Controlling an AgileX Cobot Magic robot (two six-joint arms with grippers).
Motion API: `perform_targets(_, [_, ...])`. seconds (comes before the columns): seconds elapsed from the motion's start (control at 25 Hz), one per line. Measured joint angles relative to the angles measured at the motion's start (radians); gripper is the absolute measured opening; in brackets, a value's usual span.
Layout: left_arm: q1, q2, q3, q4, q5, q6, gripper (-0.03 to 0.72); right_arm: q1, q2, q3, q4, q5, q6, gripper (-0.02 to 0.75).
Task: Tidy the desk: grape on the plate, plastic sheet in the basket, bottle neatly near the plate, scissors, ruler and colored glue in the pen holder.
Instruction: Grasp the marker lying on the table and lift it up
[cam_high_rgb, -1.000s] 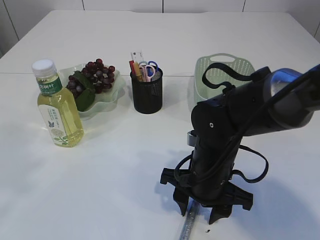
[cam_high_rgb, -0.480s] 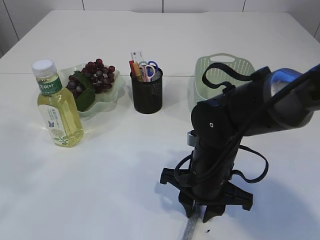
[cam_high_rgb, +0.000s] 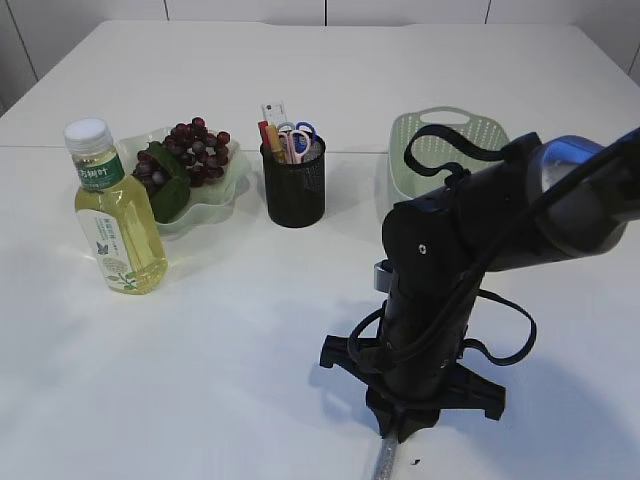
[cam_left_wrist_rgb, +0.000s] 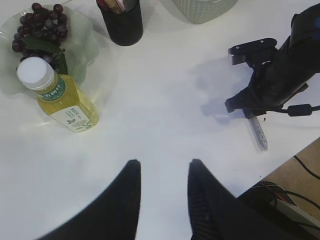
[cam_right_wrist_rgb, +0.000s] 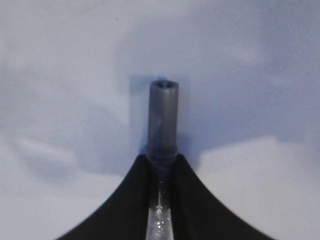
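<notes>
Right gripper (cam_high_rgb: 398, 432) clamped on the glittery colored glue (cam_left_wrist_rgb: 259, 133) tube lying flat on the table (cam_high_rgb: 250, 330), fingers (cam_right_wrist_rgb: 120, 205) pinching its clear body, grey cap end jutting out just past the tips. Left gripper (cam_left_wrist_rgb: 164, 167) hanging apart-jawed and empty above bare tabletop, well away from the tube. Beyond the right gripper: basket (cam_high_rgb: 445, 140) straight behind, pen holder (cam_high_rgb: 294, 180) with scissors (cam_high_rgb: 298, 135) and ruler (cam_high_rgb: 272, 110) farther left, then plate (cam_high_rgb: 215, 195) with grape (cam_high_rgb: 195, 150) bunch, and upright bottle (cam_high_rgb: 112, 215) just beside that plate.
</notes>
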Motion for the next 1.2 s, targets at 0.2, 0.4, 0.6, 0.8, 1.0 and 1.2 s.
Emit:
perform_targets(0.2, [0.000, 0.000, 0.000, 0.000, 0.000, 0.000, 0.237, 0.000, 0.000, 0.000, 0.000, 0.000, -0.005, 0.093])
perform_targets(0.4, [0.000, 0.000, 0.000, 0.007, 0.000, 0.002, 0.237, 0.000, 0.000, -0.002, 0.000, 0.008, -0.102, 0.091])
perform_targets(0.6, [0.000, 0.000, 0.000, 0.020, 0.000, 0.002, 0.237, 0.000, 0.000, -0.001, 0.022, 0.050, -0.326, 0.090])
perform_targets(0.8, [0.000, 0.000, 0.000, 0.021, 0.000, 0.002, 0.237, 0.000, 0.000, -0.001, 0.040, 0.088, -0.530, 0.090])
perform_targets(1.0, [0.000, 0.000, 0.000, 0.026, 0.000, 0.003, 0.237, 0.000, -0.007, -0.013, 0.063, 0.090, -0.693, 0.090])
perform_targets(1.2, [0.000, 0.000, 0.000, 0.049, 0.000, 0.003, 0.237, 0.002, -0.051, -0.041, 0.063, 0.052, -0.796, 0.090])
